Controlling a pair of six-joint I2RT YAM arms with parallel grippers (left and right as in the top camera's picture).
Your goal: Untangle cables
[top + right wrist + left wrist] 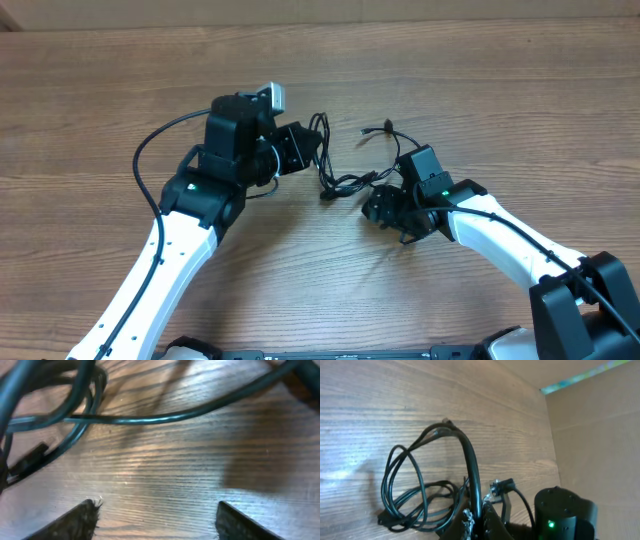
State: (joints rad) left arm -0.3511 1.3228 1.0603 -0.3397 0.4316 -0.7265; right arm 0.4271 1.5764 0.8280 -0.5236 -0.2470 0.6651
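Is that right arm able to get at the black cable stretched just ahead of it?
Probably yes. The right gripper stands open, and only bare table lies between its fingers and the cable running across ahead. Nothing seems to block the way.

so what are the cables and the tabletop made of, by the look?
Cables: probably a black rubber or PVC jacket. They look slightly glossy, catch the light and bend in loose loops.
Tabletop: brown wood-grain surface with a satin sheen. Streaked grain shows, but I can't tell solid wood from laminate.
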